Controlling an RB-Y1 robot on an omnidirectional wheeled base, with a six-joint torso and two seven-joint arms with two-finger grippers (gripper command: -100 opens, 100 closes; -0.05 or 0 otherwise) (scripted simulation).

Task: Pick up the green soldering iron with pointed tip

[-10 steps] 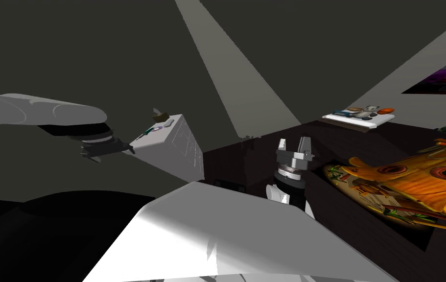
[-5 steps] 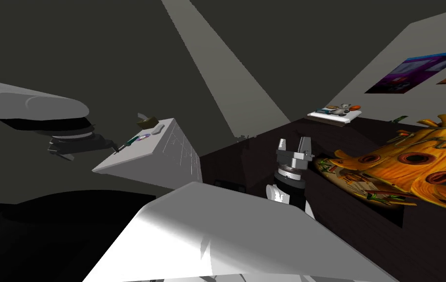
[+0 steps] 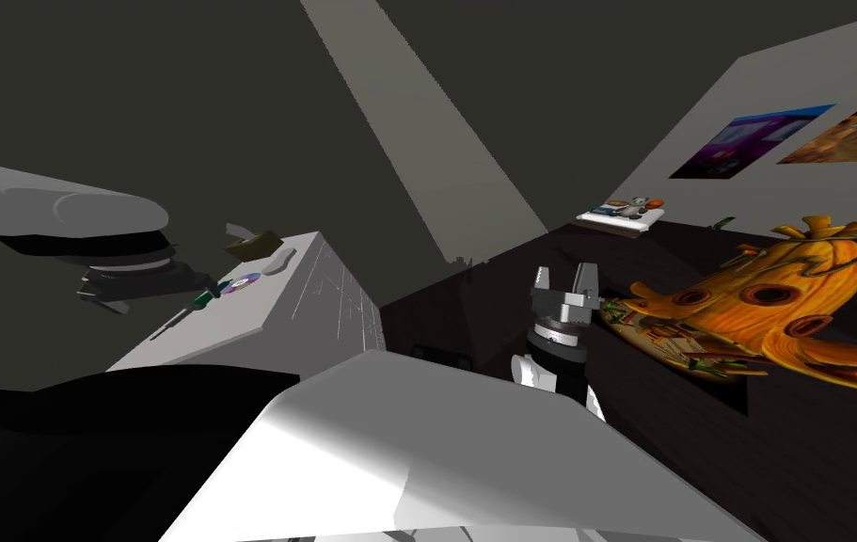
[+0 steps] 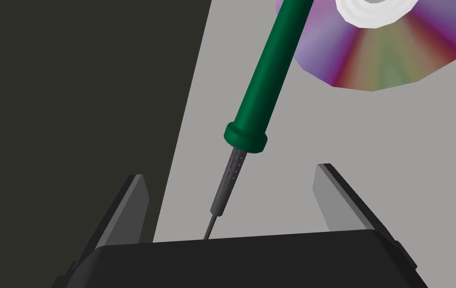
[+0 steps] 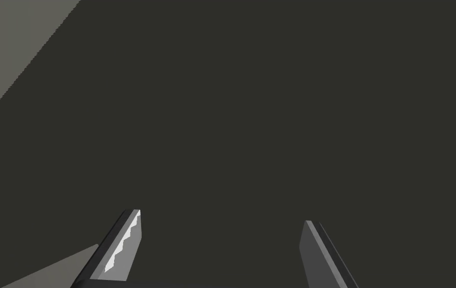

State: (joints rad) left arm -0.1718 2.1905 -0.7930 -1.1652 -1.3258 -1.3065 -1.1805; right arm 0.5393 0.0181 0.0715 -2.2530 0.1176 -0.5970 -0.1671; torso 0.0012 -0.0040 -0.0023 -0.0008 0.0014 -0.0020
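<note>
1. The left end effector (image 4: pixel 230 172) is hovering low over the left edge of the white bench (image 3: pixel 261 329). Its fingers are standing apart and clamping nothing.
2. The green soldering iron (image 4: pixel 261 85) is lying flat on the bench near that edge. Its thin metal tip is pointing in between the fingers and touching neither of them.
3. In the left wrist view, the bench edge is running just beside one finger, which is hanging over the dark surface beyond. The other finger is hanging over bare bench top.
4. The far end of the handle is crossing the rim of a rainbow disc (image 4: pixel 392 55).
5. Compared with half a second ago, the bench is showing lower and nearer in the head view. This comes from my own move, as the iron and disc are keeping their places.
6. The right end effector (image 3: pixel 565 279) is pointing upward in front of me with its fingers apart and holding nothing.
7. An orange pumpkin (image 3: pixel 774 306) is sitting far to the right, well apart from the bench.
</note>
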